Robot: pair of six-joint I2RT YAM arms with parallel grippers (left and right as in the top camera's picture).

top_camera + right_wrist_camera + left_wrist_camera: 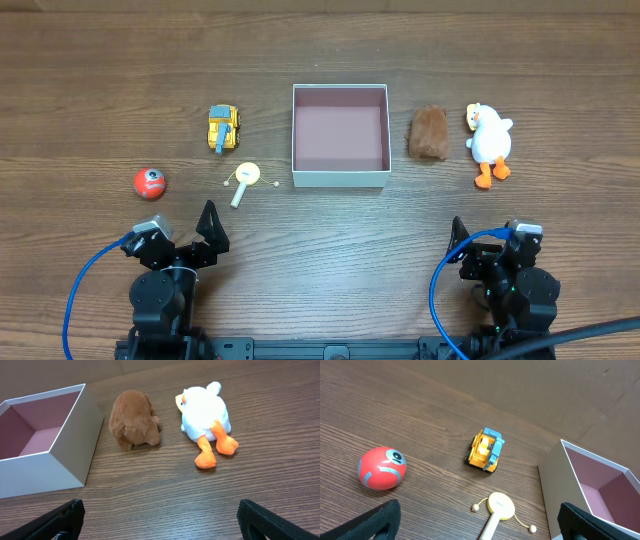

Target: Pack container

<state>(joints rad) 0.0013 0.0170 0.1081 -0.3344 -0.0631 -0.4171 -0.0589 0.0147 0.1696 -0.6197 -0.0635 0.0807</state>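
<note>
The container, a square white-walled box with a pinkish floor, sits at the table's middle; it is empty. It also shows in the left wrist view and the right wrist view. Left of it lie a yellow toy truck, a yellow rattle drum and a red ball. Right of it lie a brown plush and a white duck plush. My left gripper and right gripper are open and empty near the front edge.
Blue cables loop beside both arm bases at the table's front edge. The wooden table stretches between the grippers and the toys.
</note>
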